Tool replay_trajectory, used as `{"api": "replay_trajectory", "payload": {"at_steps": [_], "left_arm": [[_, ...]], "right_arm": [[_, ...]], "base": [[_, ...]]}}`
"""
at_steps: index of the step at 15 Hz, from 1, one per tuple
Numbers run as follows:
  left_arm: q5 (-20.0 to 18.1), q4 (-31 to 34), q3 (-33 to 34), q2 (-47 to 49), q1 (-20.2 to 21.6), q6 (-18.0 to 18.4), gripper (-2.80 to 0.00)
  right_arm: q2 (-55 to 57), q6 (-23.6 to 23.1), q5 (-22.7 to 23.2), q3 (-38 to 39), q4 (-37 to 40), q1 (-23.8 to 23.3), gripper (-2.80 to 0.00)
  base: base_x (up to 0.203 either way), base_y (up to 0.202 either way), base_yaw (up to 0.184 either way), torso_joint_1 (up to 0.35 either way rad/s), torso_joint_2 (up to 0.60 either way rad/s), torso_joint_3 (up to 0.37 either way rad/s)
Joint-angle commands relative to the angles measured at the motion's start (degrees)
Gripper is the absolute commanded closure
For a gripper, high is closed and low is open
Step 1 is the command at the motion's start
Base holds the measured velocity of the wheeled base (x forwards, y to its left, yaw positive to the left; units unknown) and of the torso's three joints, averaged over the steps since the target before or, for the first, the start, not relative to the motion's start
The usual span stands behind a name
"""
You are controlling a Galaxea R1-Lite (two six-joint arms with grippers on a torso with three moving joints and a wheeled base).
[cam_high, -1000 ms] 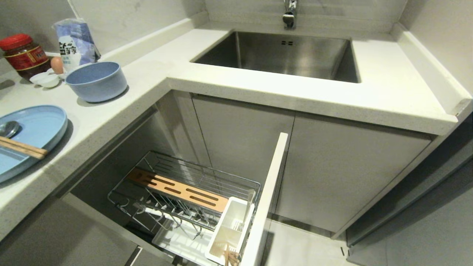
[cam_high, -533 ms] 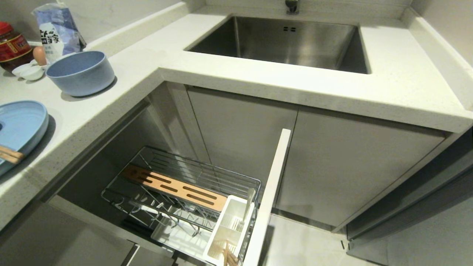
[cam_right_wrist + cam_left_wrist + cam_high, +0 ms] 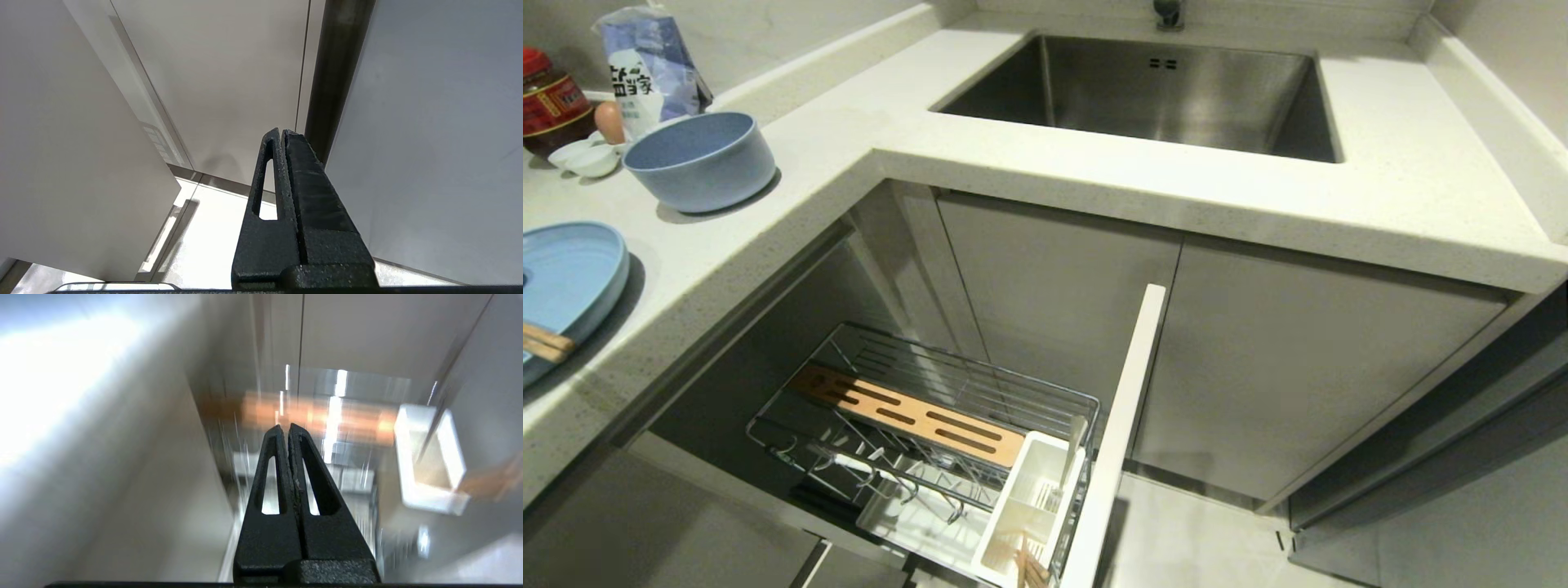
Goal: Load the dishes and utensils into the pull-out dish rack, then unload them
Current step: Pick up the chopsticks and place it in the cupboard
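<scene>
Hanging clenched and empty, the left gripper points its jaws down over the pull-out dish rack, wooden bar just beyond them. Right gripper clenched too, empty, by the cabinet doors. Up on the table, well away from both: bowl, plate carrying the chopsticks. Spoon can't be made out.

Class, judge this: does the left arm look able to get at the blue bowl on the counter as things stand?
Probably, but not directly: the left gripper sits low, shut, facing the pull-out dish rack, while the bowl stands unobstructed on the counter above.
</scene>
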Motion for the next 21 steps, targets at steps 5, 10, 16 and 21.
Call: {"api": "replay_trajectory", "payload": {"at_steps": [5,10,16,21], "left_arm": [[-3.6,16.5,-46.5,18.6,1.5,-0.4,0.0],[-1.0,24.0,-77.1,45.0,4.0,-11.0,0.0],[11.7,52.2,-94.6,62.9,4.6,-29.3,0.0],[15.2,62.2,-93.5,66.7,4.1,-39.4,-2.8]], "right_arm": [[0.0,0.0,0.0,1.5,0.0,0.0,0.0],[0.0,0.0,0.0,1.5,0.0,0.0,0.0],[0.0,0.0,0.0,1.5,0.0,0.0,0.0],[0.0,0.0,0.0,1.5,0.0,0.0,0.0]], "base": [[0.0,0.0,0.0,0.0,0.0,0.0],[0.0,0.0,0.0,0.0,0.0,0.0],[0.0,0.0,0.0,0.0,0.0,0.0],[0.0,0.0,0.0,0.0,0.0,0.0]]}}
